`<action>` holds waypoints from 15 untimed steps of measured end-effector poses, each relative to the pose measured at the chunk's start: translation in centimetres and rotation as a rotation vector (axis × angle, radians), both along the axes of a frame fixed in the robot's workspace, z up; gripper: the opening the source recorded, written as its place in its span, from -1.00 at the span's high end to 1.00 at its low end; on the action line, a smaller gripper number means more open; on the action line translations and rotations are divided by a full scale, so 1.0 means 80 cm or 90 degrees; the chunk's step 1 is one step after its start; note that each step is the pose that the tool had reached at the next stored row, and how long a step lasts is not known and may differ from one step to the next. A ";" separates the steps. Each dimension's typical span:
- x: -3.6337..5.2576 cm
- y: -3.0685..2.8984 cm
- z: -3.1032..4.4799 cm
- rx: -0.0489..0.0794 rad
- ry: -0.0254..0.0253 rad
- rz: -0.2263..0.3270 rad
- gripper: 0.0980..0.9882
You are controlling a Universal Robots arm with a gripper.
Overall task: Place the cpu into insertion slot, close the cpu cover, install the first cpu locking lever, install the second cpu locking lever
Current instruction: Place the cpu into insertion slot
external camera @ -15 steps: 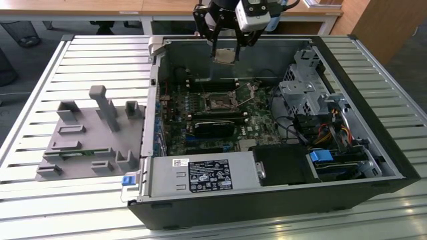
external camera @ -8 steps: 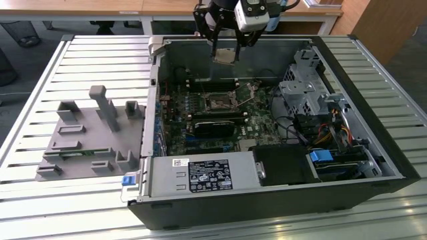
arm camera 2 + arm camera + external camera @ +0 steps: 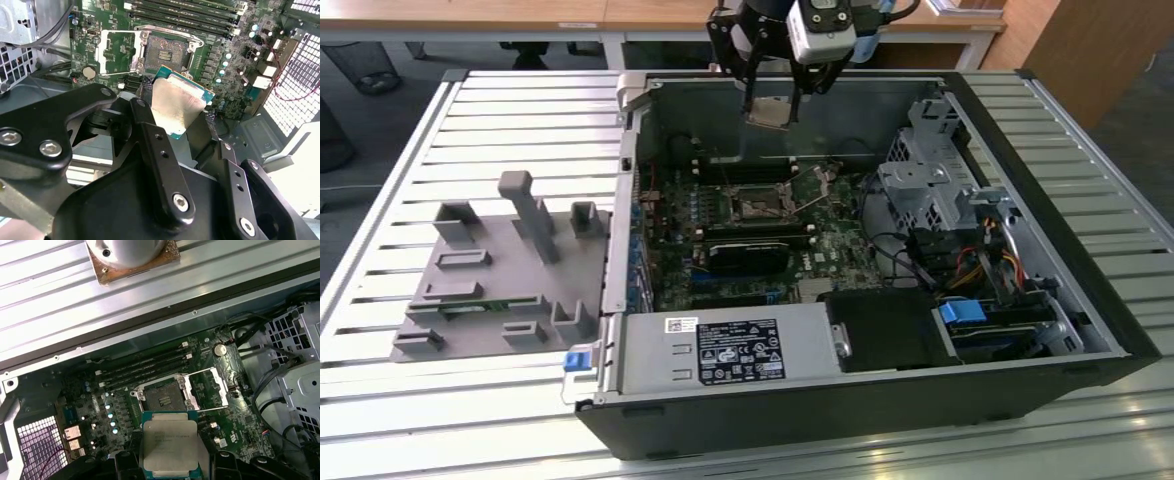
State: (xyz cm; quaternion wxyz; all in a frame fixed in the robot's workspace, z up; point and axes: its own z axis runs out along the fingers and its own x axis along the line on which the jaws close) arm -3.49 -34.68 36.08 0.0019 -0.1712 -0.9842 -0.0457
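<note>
A slatted metal table [image 3: 480, 100] is carrying an open computer case [image 3: 854, 425]. At the upper middle of the exterior view the gripper [image 3: 769, 104] is clamping the cpu [image 3: 770, 114], hanging above the uncovered insertion slot [image 3: 758, 207].

- I'd call this a robotics lab or test workshop, set up in an office-like room.
- The worktop [image 3: 480, 100] is made of ribbed aluminium slats, the sort used for rigs.
- On it lies an open desktop computer case [image 3: 854, 415], with its green circuit board [image 3: 240, 410] and cabling bare.
- Beside the case, on the exterior view's left, sits a grey moulded parts holder [image 3: 494, 290] with upright posts and pockets.
- My claw [image 3: 771, 100] hangs over the case with a chip [image 3: 170, 445] pinched in it.
- Behind stand plain wooden desks [image 3: 520, 15] and a wooden cabinet [image 3: 1087, 50], on a dark floor [image 3: 354, 200].
</note>
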 end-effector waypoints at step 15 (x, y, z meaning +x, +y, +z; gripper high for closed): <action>0.000 0.0000 0.0000 0.000 0.0000 -0.029 0.04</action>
